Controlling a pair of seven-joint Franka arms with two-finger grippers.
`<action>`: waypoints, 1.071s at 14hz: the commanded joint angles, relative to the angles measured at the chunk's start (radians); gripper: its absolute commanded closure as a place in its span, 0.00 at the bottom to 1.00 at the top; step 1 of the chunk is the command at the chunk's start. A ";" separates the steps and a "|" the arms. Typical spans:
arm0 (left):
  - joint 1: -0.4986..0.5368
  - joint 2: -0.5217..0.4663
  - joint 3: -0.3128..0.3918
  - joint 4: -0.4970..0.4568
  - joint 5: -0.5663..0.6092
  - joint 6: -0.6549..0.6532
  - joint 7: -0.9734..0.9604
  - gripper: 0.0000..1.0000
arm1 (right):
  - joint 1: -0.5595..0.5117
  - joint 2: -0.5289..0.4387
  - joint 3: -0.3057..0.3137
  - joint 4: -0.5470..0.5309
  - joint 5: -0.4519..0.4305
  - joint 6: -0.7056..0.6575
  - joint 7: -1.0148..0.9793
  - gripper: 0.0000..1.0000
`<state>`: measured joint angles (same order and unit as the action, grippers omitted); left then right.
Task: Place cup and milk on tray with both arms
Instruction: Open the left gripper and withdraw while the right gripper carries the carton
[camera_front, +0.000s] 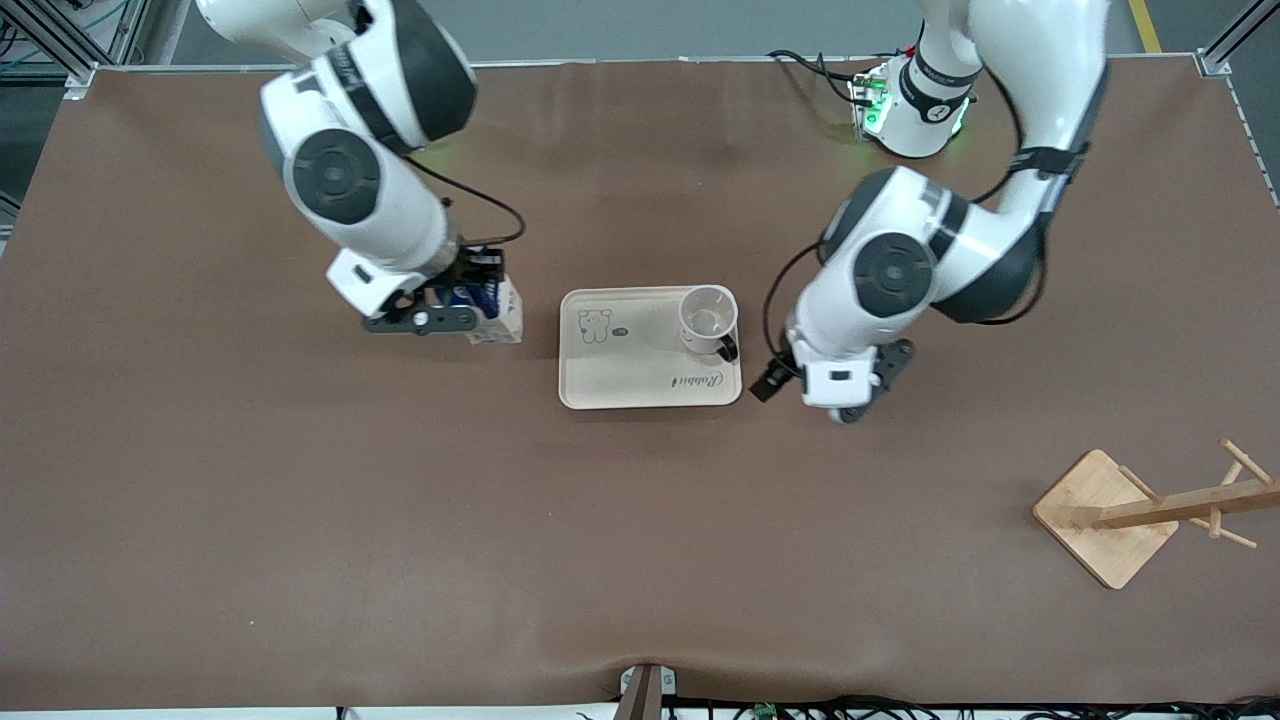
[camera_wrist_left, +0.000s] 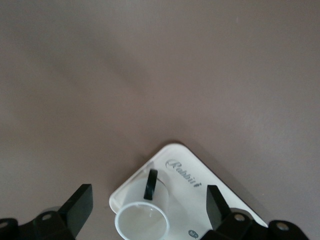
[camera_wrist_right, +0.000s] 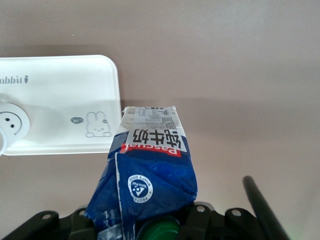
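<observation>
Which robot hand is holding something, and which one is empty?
The right gripper holds the milk beside the tray. The left gripper is open and empty, near the cup.

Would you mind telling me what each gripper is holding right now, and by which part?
The right gripper holds the milk by its upper, cap end, beside the tray. The left gripper is open and holds nothing; the cup stands free on the tray.

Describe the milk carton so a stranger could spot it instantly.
Start at the cream tray in the middle of the table, where the cup stands. Just off the tray, toward the right arm's end, the right gripper is shut on the milk: the only carton, blue upper part, pale base, green cap.
</observation>
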<state>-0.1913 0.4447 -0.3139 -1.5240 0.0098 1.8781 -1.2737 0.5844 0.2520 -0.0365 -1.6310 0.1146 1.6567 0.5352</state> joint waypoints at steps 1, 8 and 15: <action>0.090 -0.012 -0.002 0.068 0.016 -0.069 0.130 0.00 | 0.081 0.108 -0.013 0.092 0.005 -0.002 0.080 1.00; 0.286 -0.090 -0.001 0.084 0.082 -0.132 0.428 0.00 | 0.169 0.254 -0.011 0.171 0.046 0.154 0.081 1.00; 0.392 -0.187 0.001 0.085 0.102 -0.238 0.720 0.00 | 0.158 0.326 -0.014 0.195 0.059 0.198 0.057 1.00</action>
<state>0.1856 0.2839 -0.3093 -1.4295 0.0918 1.6648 -0.6118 0.7488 0.5564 -0.0504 -1.4719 0.1530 1.8778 0.6028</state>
